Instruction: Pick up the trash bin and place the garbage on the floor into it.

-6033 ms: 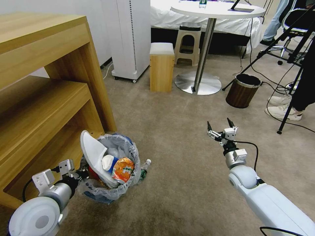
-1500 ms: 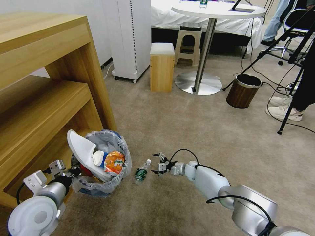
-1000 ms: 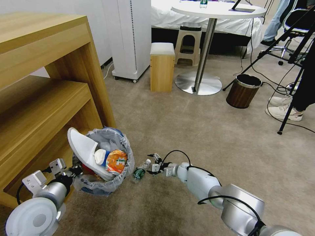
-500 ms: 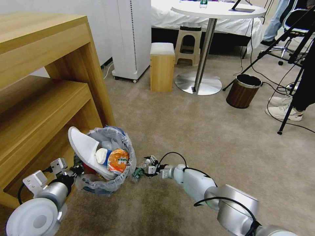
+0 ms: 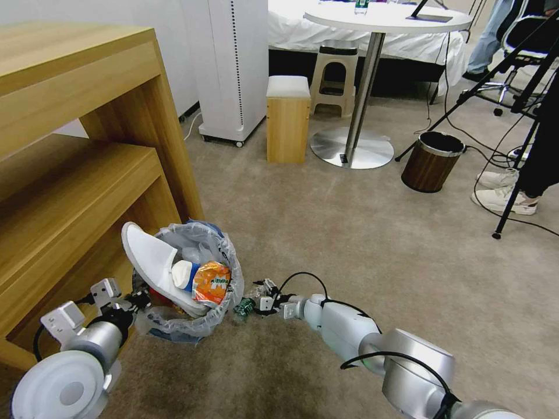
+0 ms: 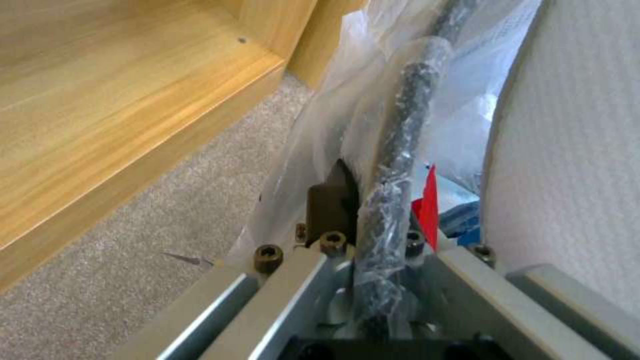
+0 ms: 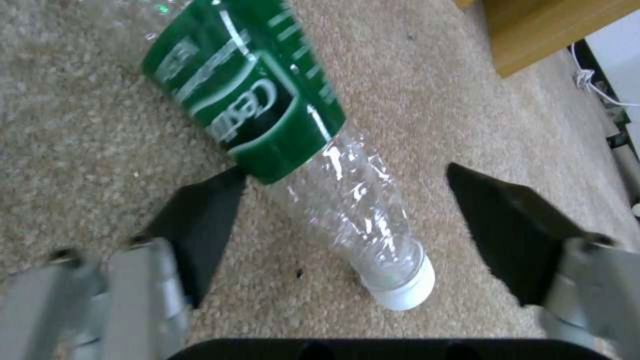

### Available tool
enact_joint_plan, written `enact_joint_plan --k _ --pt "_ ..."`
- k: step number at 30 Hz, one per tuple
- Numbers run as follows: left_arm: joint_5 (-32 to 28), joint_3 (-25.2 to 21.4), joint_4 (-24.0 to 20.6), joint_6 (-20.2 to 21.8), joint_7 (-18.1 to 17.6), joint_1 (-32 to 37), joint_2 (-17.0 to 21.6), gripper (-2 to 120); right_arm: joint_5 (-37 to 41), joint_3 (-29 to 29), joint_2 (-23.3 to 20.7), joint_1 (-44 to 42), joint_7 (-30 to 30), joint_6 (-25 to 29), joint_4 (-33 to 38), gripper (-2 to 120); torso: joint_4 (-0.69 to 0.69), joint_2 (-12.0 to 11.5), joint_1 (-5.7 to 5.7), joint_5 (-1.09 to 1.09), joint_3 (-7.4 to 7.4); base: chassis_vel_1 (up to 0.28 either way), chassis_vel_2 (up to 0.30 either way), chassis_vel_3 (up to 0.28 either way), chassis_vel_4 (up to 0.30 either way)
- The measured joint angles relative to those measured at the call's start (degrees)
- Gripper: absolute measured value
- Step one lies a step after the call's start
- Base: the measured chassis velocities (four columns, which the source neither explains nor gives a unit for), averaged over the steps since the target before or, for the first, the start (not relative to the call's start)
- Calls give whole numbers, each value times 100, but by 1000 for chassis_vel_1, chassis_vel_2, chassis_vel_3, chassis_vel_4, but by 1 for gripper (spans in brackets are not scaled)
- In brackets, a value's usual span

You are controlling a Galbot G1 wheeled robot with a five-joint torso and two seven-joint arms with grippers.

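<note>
Carpeted floor [image 7: 80, 145], clear green-labelled bottle [image 7: 293, 145]

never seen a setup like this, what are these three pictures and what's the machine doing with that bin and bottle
It is a wheeled robot with two arms. The wide picture is taken from its head, looking down at the floor. The other two come from cameras on its wrists.

The left gripper is shut on the rim of the trash bin, which sits beside a wooden shelf unit. The bin already holds a white slipper, an orange wrapper and other litter.

The right gripper is low over the carpet with its fingers open on either side of a clear bottle with a green label, lying beside the bin. It has not closed on it yet.
</note>
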Motion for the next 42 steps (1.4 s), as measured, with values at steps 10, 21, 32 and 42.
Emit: enact_joint_plan --k 10,21,32,42 --pt "-22 19 -10 -54 24 -29 5 0 102 4 -61 -88 -30 80 43 34 0 0 0 0 0 0 0 0 0" --pt "-20 23 38 -79 44 -34 1 0 311 31 -105 -99 -207 190 120 0 0 0 0 0 0 0 0 0 0" --pt "0 33 334 -81 79 -80 95 0 1660 -72 -701 -248 -523 346 1022 0 1 0 0 1 0 0 0 0 0" --pt "-56 138 758 -82 70 -260 321 0 2158 37 -1792 -521 -676 532 2620 0 1 0 0 2 0 0 0 0 0"
